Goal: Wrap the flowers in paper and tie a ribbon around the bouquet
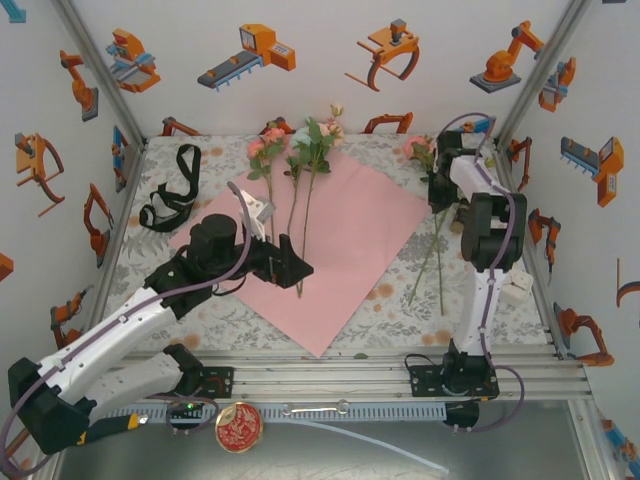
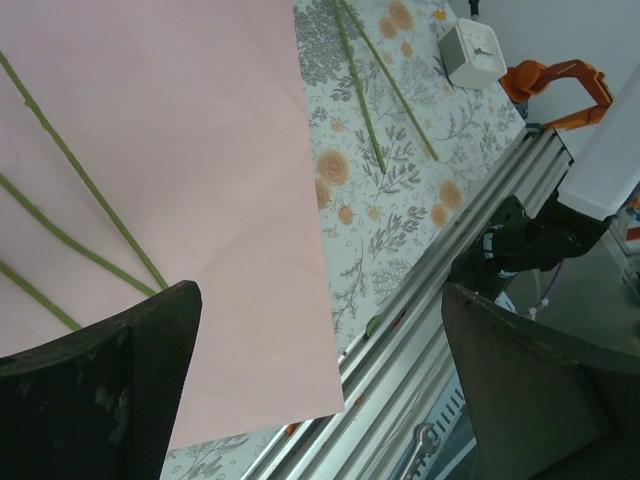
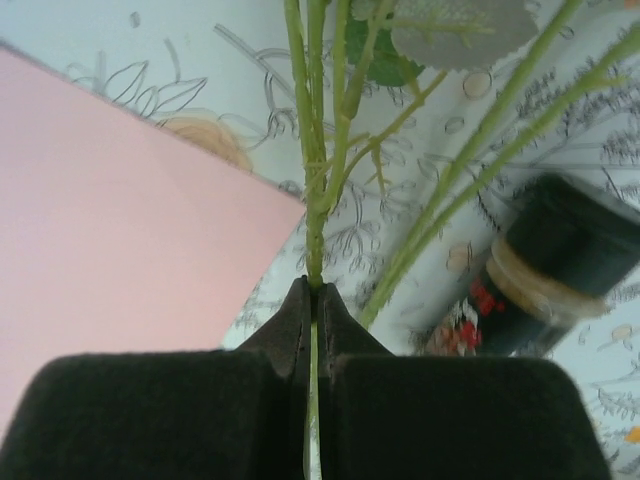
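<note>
Step in hand, by my read: fetch the last loose flowers over to the paper (image 1: pixel 320 260), which lies pink side up as a diamond mid-table with three flowers (image 1: pixel 300 170) already on it, heads at the far corner. The right gripper (image 3: pixel 313 300) has its jaws pressed tight together on one thin green stem (image 3: pixel 315 200), high on the stalk just below a leafy fork; a second stem runs alongside, outside the grip. To do it well: lift straight up first so the heads clear the tablecloth (image 1: pixel 390 290), carry w/o twisting (a stalk this thin can spin in the pads), then lay it parallel to the others, heads level w/ theirs. The left gripper (image 1: pixel 290 262) hovers wide open over the near ends of the stems on the paper, holding nothing; best kept off the sheet so it doesn't drag it. The ribbon (image 1: pixel 170 195) sits bunched at far left, untouched. Right wrist view gives the pinch itself, which the overhead view can't resolve; the overhead view gives the layout, i.e. right gripper (image 1: pixel 440 195) off the paper's right corner.
</note>
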